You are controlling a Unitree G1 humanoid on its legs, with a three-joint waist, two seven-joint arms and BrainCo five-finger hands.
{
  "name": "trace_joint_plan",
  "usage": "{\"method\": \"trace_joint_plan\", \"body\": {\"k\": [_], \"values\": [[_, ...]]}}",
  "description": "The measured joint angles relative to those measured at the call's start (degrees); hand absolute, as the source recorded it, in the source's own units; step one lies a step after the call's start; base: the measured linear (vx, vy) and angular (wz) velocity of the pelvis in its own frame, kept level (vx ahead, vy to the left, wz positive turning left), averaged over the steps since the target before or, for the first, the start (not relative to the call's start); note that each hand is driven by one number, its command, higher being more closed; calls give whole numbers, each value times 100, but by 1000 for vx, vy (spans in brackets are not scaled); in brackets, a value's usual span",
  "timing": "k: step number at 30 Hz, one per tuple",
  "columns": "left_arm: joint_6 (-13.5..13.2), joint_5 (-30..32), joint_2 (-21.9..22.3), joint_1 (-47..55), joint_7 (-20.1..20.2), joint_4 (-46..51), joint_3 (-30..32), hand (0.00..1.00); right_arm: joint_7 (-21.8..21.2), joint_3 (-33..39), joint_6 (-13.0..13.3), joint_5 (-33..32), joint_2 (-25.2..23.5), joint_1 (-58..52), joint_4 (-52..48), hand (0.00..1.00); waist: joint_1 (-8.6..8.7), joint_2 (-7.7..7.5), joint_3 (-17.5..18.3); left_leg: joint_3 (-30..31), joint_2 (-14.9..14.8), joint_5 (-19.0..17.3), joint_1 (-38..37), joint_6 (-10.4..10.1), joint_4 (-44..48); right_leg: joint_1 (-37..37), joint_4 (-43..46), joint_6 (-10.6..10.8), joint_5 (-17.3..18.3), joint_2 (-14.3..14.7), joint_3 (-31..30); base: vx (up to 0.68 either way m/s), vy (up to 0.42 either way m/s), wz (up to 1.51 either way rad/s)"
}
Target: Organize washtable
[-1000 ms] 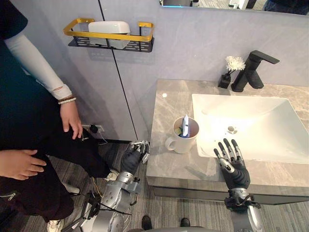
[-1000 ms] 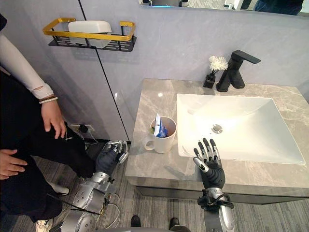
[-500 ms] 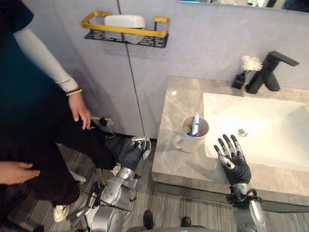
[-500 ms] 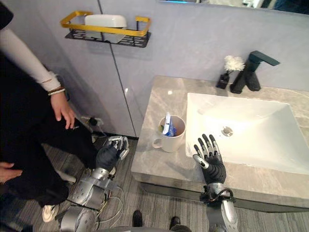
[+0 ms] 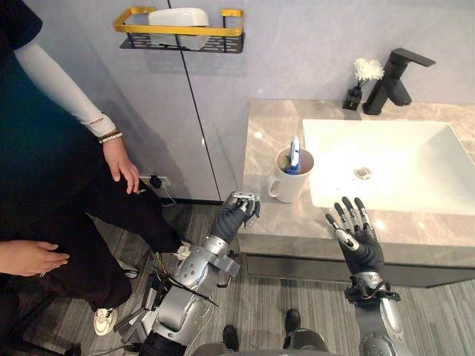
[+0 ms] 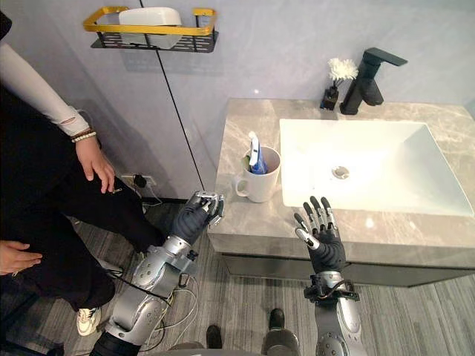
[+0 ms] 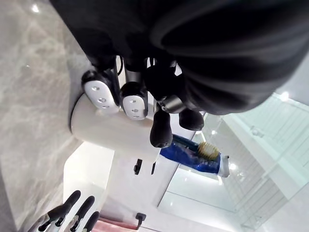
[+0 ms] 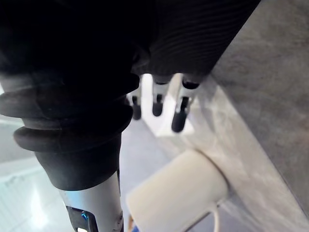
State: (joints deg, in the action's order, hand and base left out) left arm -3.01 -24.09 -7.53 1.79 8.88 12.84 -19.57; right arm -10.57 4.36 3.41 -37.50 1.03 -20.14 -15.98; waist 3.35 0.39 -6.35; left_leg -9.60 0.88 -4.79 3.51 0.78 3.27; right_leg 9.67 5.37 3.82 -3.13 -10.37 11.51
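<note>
The white mug [image 5: 289, 182] stands upright on the desk [image 5: 267, 126] just beside the sink [image 5: 401, 159], keeping the toothpaste tube [image 5: 294, 152] vertical. The right robot hand [image 5: 358, 241], fingers spread, and the left robot hand [image 5: 236, 213], loosely curled and empty, flank it, probably staged for reaching.

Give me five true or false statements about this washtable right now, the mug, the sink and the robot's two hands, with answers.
1. The white mug stands on the counter, left of the sink. True.
2. The right hand is closed round the mug. False: it is open with straight fingers, apart from the mug, over the counter's front strip before the sink.
3. The mug is empty. False: a blue and white tube stands in it.
4. A white flower sits beside the black faucet. True.
5. The left hand is inside the sink. False: it is at the counter's front left corner.
</note>
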Motion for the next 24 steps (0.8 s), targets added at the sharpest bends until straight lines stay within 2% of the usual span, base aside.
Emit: {"method": "trace_joint_plan", "body": {"k": [1,2,4,5,6,7,9,11,12,13,14,15,17,21,24], "values": [[0,0,-5,-3,7,-9,0,100,-9,-14,-23,6,1,-17,6,0,-3,-8,-9,-49,11,0,16,7,90,33,13,29,-34,-12,-40,-34,74,-35],[0,0,1,-29,27,-20,6,100,-18,-63,-56,80,3,-51,25,0,1,-10,-75,-123,4,-29,111,104,374,115,150,10,-105,-42,-85,-34,83,-34],[3,-1,3,-81,100,-21,117,100,-52,-152,-189,232,66,-11,89,0,-14,-14,-205,-323,-74,-111,209,266,659,426,552,-128,-357,42,-217,-131,80,-58],[-1,-5,49,-84,116,-22,210,100,-80,-165,-219,238,81,40,129,0,-87,74,-252,-501,-194,-118,201,386,526,392,478,-166,-435,75,-240,-192,33,-59],[0,-6,54,-79,116,-27,277,100,-83,-221,-224,238,72,43,135,0,-101,79,-288,-539,-226,-112,167,439,498,419,879,-296,-199,59,-137,-197,14,-42],[1,-6,17,-35,116,-26,360,100,-86,-273,-223,239,71,26,156,0,-117,135,-302,-553,-279,-93,162,474,472,429,1743,-337,386,-18,-14,-131,35,-21],[2,-6,-67,0,115,-11,442,100,-94,-419,-219,240,69,123,263,0,-161,133,-294,-579,-282,-58,113,411,356,139,2220,-159,838,-158,165,-74,21,-20],[5,-6,-79,96,112,31,515,100,-94,-537,-226,282,63,194,356,0,-298,100,-226,-656,-250,41,150,272,151,-324,1810,63,1025,-158,268,-44,-22,-32],[6,-5,-130,200,111,111,530,100,-101,-628,-222,345,60,200,354,0,-395,22,-118,-695,-161,122,215,161,-22,-640,1120,157,1053,-102,278,12,-100,-31],[7,-5,-183,222,112,142,529,100,-106,-702,-229,386,64,215,359,0,-443,-81,-55,-728,-46,297,253,163,-181,-916,379,184,1068,-79,286,37,-127,-20],[11,-2,-162,216,111,142,532,100,-110,-754,-233,386,92,218,363,0,-424,-100,-39,-728,14,442,254,156,-286,-1050,68,228,1072,-79,330,54,-161,-4],[19,-2,-150,213,111,142,505,100,-111,-789,-238,387,161,224,365,0,-413,-46,-26,-703,12,589,248,209,-383,-1048,11,291,1050,-52,369,35,-112,13],[26,2,-26,210,114,142,317,100,-155,-846,-262,386,247,135,368,0,-407,14,13,-619,-30,719,106,173,-519,-1162,30,288,1049,26,428,59,-108,17],[25,32,60,89,85,129,149,100,-211,-880,-266,381,333,-61,368,0,-381,15,113,-501,-127,804,-187,52,-741,-1351,138,283,1047,143,464,54,-46,10],[27,228,54,-50,70,55,101,100,-207,-878,-266,375,327,-95,367,0,-385,14,116,-478,-136,854,-235,66,-828,-1372,144,280,1046,137,491,15,-8,7]]}}
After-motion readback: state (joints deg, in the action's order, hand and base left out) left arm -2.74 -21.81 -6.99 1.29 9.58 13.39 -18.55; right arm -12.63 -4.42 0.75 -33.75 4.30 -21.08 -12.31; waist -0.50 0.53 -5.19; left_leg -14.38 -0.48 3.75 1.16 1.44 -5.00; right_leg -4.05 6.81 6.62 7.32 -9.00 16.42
